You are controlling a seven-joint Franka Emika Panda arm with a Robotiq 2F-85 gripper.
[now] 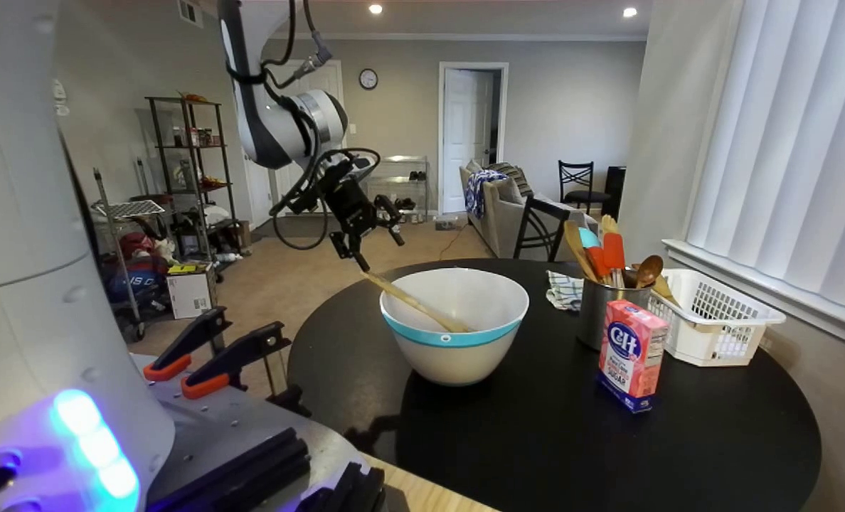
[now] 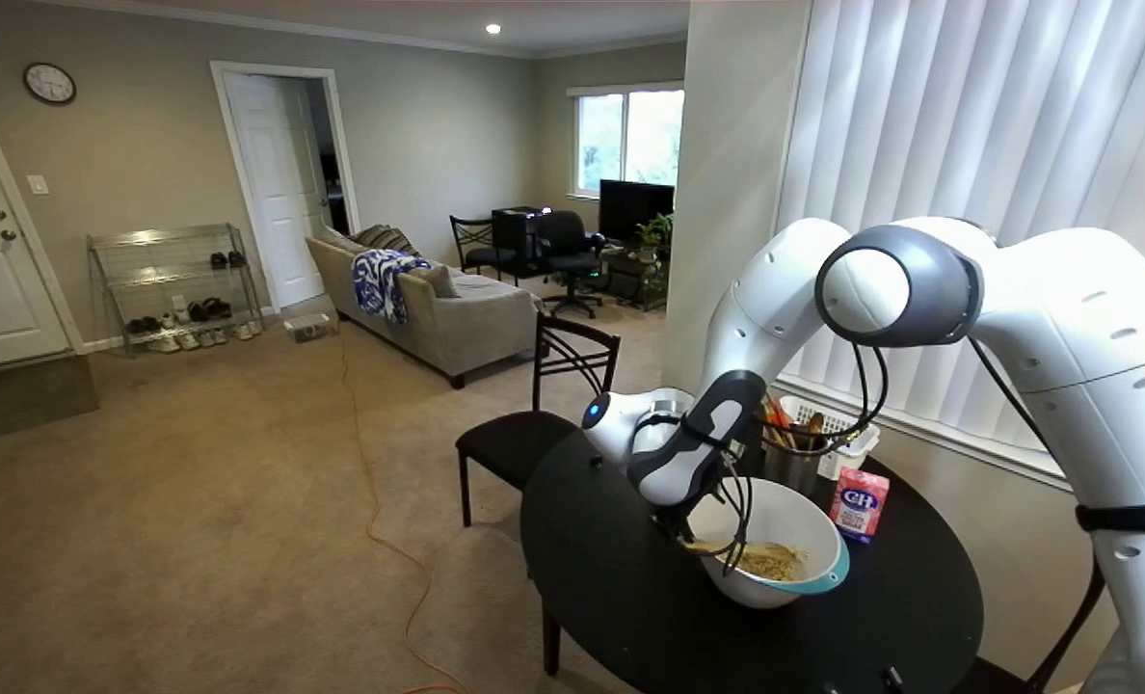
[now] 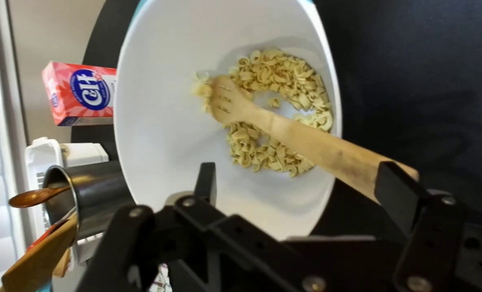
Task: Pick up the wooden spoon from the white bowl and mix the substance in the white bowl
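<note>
The white bowl (image 1: pixel 458 363) with its teal rim stands on the black table; it also shows in an exterior view (image 2: pixel 828 576) and the wrist view (image 3: pixel 168 121). Small pale-yellow curled pieces (image 3: pixel 281 73) lie in its bottom. The wooden spoon (image 3: pixel 306 140) leans in the bowl, its slotted head on the pieces and its handle over the rim; it also shows in an exterior view (image 1: pixel 419 306). My gripper (image 3: pixel 298 178) is open and empty above the rim. One finger overlaps the handle's end in the wrist view; whether they touch I cannot tell. The gripper also shows in an exterior view (image 1: pixel 380 251).
A pink sugar box (image 1: pixel 632 355) stands beside the bowl. Behind it are a metal pot (image 1: pixel 611 313) of upright utensils and a white slatted basket (image 1: pixel 721 341) by the window wall. A checked cloth (image 1: pixel 565 291) lies near the pot. A black chair (image 2: pixel 519 443) stands at the table.
</note>
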